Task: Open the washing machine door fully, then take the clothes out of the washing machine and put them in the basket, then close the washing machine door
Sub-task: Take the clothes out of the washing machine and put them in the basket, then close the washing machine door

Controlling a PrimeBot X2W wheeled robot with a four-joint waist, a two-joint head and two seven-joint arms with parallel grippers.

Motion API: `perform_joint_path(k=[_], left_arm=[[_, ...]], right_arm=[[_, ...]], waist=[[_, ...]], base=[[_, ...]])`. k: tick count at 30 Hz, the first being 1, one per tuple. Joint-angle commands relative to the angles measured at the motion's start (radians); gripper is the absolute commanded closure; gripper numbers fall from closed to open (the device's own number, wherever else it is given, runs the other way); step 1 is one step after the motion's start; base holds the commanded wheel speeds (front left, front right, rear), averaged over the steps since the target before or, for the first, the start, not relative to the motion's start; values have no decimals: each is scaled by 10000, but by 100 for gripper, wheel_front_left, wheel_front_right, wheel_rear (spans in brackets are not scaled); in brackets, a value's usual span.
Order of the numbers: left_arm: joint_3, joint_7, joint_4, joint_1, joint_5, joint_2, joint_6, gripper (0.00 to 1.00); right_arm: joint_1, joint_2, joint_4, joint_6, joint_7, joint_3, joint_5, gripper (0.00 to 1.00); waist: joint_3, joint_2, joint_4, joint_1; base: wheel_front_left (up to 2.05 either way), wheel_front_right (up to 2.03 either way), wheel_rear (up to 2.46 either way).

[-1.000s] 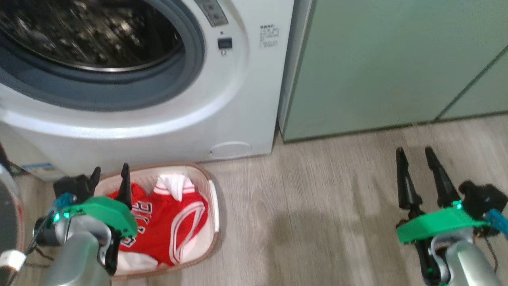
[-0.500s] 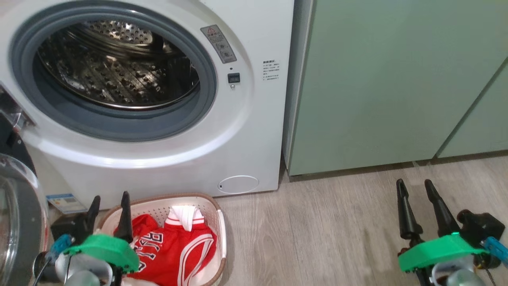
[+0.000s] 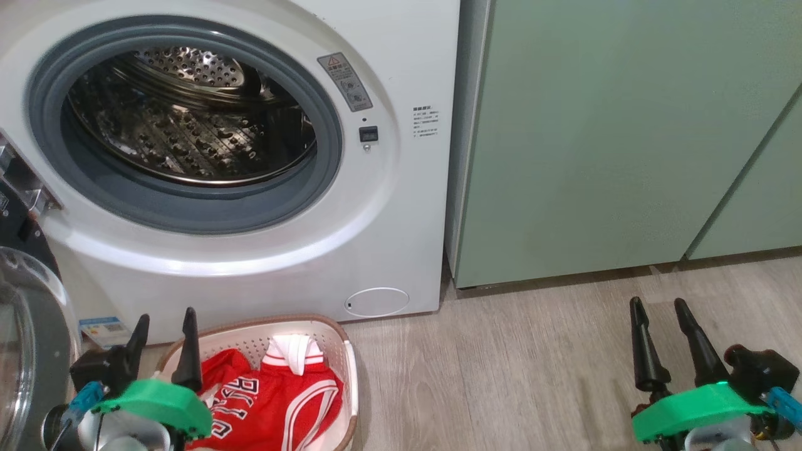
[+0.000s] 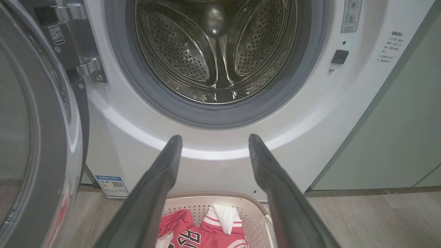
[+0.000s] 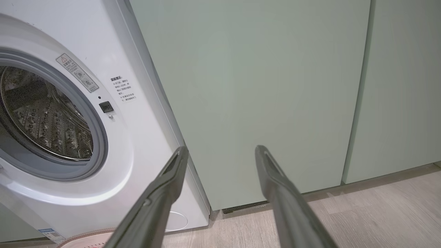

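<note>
**Unloading done, door awaiting closure.** The left gripper [image 3: 166, 318], fingers spread and holding nothing, is hovering low before the washing machine [image 3: 250, 263]. The cream basket [image 3: 348, 369] is sitting just beyond its fingertips and holding the red jersey [image 3: 269, 401] and a white garment piece [image 3: 291, 351], probably placed there for a short drop from the drum [image 3: 188, 125], which is showing bare steel. The washing machine door [image 3: 25, 351] is hanging open just left of this gripper, within reach for closing. The right gripper [image 3: 658, 304], likewise spread and empty, is idling well apart, facing the green cabinets [image 3: 595, 138].
</note>
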Motion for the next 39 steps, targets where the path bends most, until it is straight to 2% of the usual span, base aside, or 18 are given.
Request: perform_joint_path(k=[1, 20, 39], left_arm=[[334, -104, -362, -315, 112, 139, -33, 0], [546, -105, -108, -441, 486, 18, -118, 0], [657, -105, -159, -475, 654, -66, -145, 0]], right_arm=[[-172, -43, -350, -7, -92, 148, -53, 0], [-195, -74, -300, -7, -92, 127, -20, 0], [-183, -67, -319, -7, -92, 90, -16, 0]], waist=[[-9, -1, 1, 0], [7, -1, -19, 0], [57, -1, 39, 0]], base=[[0, 0, 0], [-19, 19, 0], [-191, 191, 0]])
